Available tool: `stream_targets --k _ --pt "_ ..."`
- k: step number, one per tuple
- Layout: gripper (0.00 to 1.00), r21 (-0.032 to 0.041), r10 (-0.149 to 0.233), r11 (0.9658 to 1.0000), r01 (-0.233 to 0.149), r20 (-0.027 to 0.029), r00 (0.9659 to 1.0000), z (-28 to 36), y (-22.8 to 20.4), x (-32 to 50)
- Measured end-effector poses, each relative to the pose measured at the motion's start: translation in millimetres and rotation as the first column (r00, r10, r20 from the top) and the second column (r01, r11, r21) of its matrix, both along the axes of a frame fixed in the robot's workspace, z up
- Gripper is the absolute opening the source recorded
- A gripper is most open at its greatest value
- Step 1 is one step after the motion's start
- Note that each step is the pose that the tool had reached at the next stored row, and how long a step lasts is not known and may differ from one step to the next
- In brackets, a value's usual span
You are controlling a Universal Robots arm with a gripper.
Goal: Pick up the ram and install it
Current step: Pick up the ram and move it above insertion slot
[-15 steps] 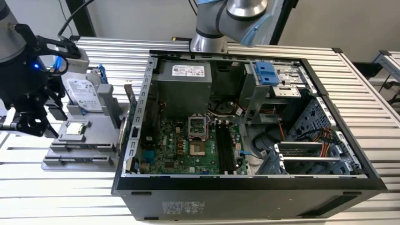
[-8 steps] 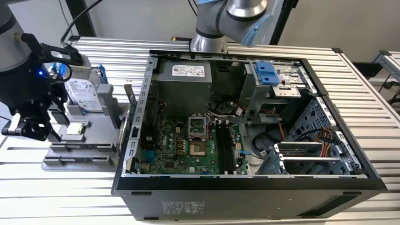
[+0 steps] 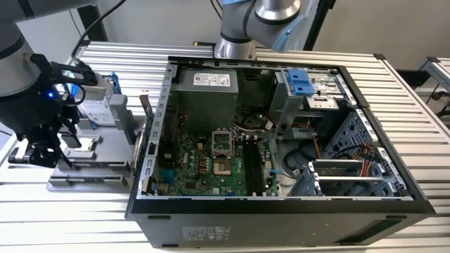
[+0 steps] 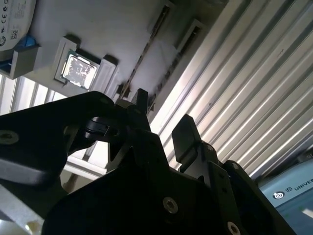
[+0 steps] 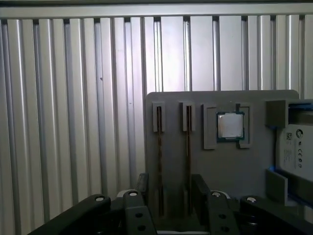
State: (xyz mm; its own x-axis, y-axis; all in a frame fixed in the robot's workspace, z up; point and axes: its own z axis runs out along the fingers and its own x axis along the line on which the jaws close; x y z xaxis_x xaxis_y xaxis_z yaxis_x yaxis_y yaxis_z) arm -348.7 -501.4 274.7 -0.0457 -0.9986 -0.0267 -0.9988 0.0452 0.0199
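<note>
While the black two-finger gripper [image 3: 39, 157] hangs over the grey plastic parts holder [image 3: 88, 182], which sits at nine o'clock from the open black desktop computer case [image 3: 281, 221] in the exterior view, its jaws are spread wide and grip nothing. Look at the first wrist view: the gripper [image 5: 171, 188] is poised above the holder [image 5: 225, 171], and there is the ram [image 5: 189, 152], a long, thin, dark circuit-board stick standing on edge in a narrow slot of that holder. A second dark stick [image 5: 159, 156] stands just beside it in its own slot. Both sticks line up between the dark fingers [image 5: 200, 188], none of them touching (which stick the gripper is centred on, I cannot tell). Next slot along holds a square silver processor chip [image 5: 230, 126], and past that lies a silver hard drive in a blue frame [image 5: 296, 147]. Over in the case, the green motherboard [image 3: 204, 163] lies flat, its long black memory sockets [image 3: 256, 168] at three o'clock from the processor socket [image 3: 222, 167].
</note>
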Motion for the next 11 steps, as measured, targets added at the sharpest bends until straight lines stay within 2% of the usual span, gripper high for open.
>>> stream_targets --k 5,11 --pt "1.00 0.0000 0.000 1.0000 0.000 0.0000 1.0000 -9.2 -4.3 1.1" --pt "1.00 -0.0001 0.000 1.0000 0.000 -0.0001 1.0000 -20.1 -4.8 1.5"
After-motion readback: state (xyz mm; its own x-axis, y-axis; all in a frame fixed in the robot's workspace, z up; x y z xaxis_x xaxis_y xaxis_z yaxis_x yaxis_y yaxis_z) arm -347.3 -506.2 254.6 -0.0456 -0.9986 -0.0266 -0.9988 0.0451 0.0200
